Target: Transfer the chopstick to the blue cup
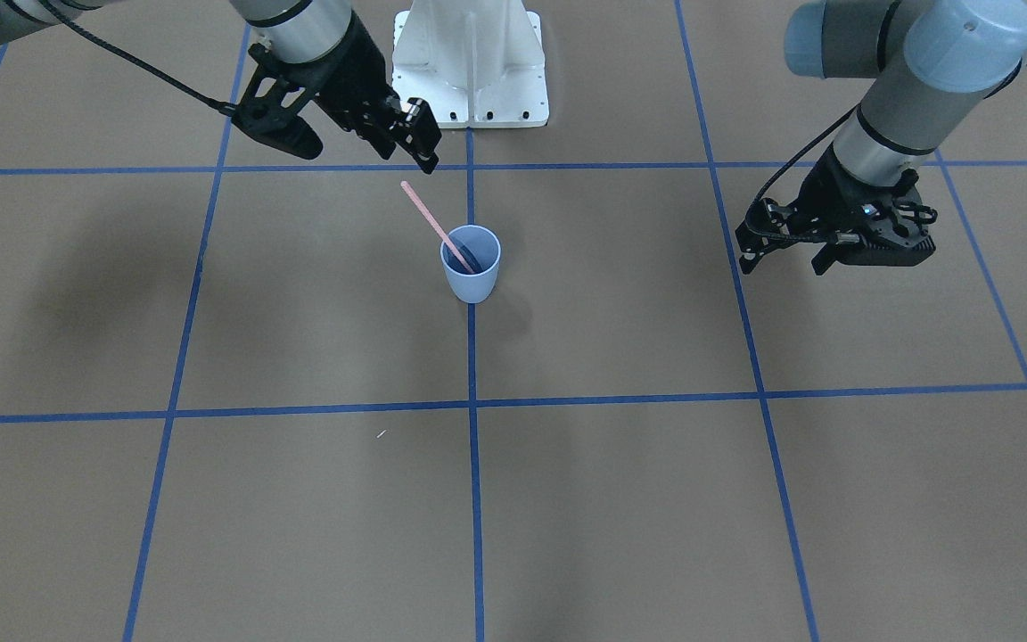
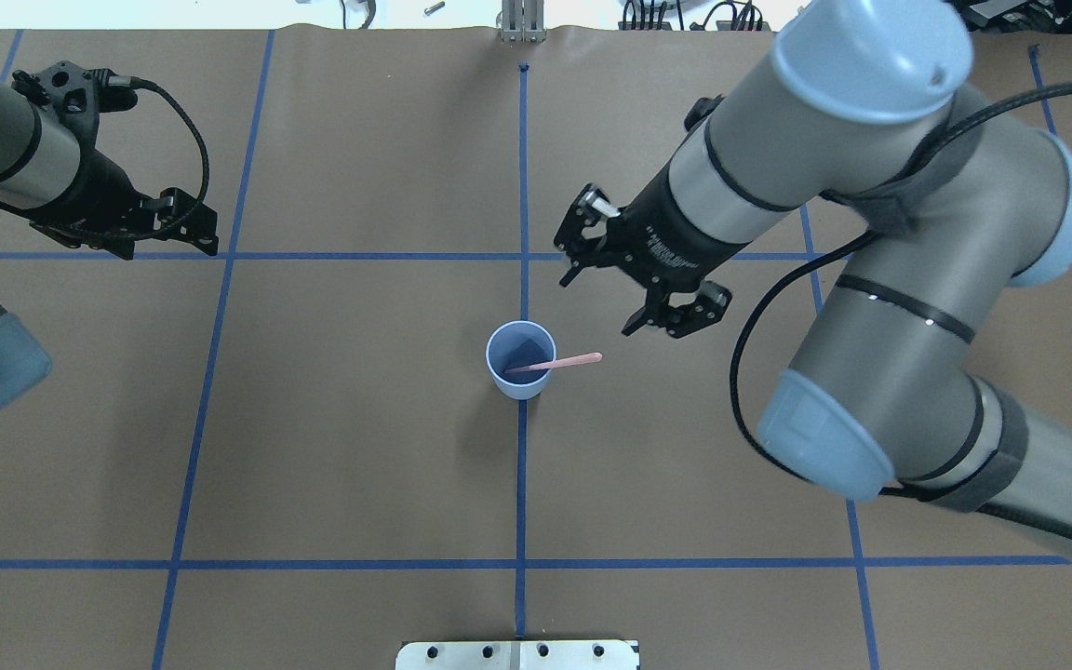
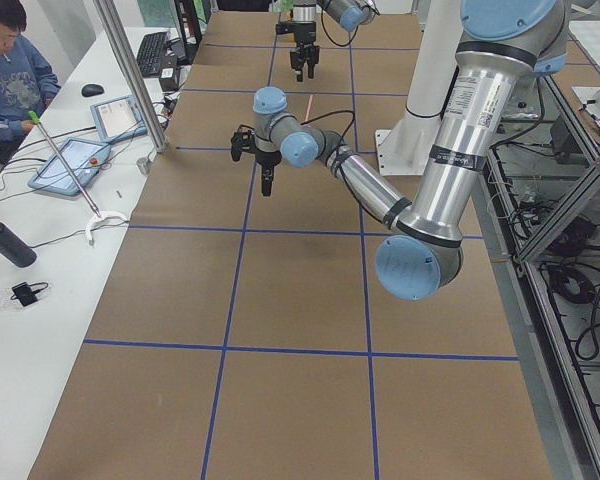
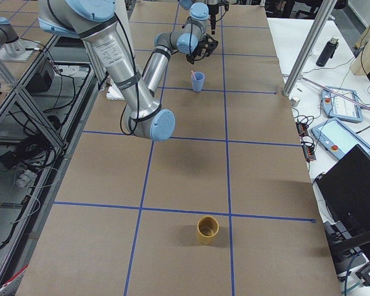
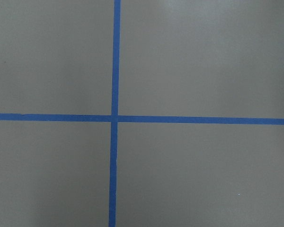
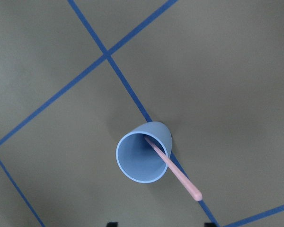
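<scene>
The blue cup point(image 1: 471, 278) stands upright on the table's middle tape line, and also shows in the overhead view point(image 2: 519, 382) and the right wrist view point(image 6: 139, 163). The pale pink chopstick point(image 1: 429, 218) stands in the cup, leaning on its rim, with its upper end sticking out toward my right gripper point(image 2: 573, 359) point(image 6: 177, 172). My right gripper point(image 1: 411, 147) point(image 2: 597, 305) is open and empty, above and just beside the chopstick's free end. My left gripper point(image 1: 781, 263) point(image 2: 206, 233) hovers far off over bare table, looks open, and holds nothing.
The robot's white base point(image 1: 469, 62) is just behind the cup. A tan cup point(image 4: 208, 229) stands far along the table on my right side. An operator's bench with tablets point(image 3: 70, 165) runs along the far edge.
</scene>
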Robot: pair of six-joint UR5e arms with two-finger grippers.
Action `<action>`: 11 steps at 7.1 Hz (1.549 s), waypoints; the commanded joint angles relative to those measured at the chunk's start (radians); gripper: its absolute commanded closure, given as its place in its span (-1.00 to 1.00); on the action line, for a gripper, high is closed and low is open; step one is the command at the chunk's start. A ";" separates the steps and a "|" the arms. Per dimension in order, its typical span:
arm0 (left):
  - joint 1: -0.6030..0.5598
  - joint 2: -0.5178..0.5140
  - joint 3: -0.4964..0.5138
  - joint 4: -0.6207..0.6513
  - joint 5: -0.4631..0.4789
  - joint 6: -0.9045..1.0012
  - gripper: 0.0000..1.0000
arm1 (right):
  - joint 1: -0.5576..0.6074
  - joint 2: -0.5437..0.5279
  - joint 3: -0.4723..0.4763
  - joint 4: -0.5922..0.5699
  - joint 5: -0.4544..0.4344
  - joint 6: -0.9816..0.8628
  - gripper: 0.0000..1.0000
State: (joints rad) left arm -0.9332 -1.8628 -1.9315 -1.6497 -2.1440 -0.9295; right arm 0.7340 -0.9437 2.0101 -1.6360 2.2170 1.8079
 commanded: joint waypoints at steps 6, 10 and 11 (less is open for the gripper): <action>-0.267 0.169 0.014 0.010 -0.109 0.522 -0.96 | 0.569 -0.651 0.034 0.011 0.089 -1.264 -1.00; -0.372 0.250 0.051 -0.001 -0.238 0.653 -0.96 | 0.818 -0.751 -0.123 0.011 0.125 -1.800 -1.00; -0.383 0.254 0.063 0.001 -0.238 0.691 -0.96 | 0.823 -0.753 -0.125 0.011 0.125 -1.806 -1.00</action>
State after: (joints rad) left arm -1.2922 -1.6277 -1.8827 -1.6476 -2.3616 -0.2911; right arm 1.5257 -1.6899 1.9015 -1.6250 2.3401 0.0554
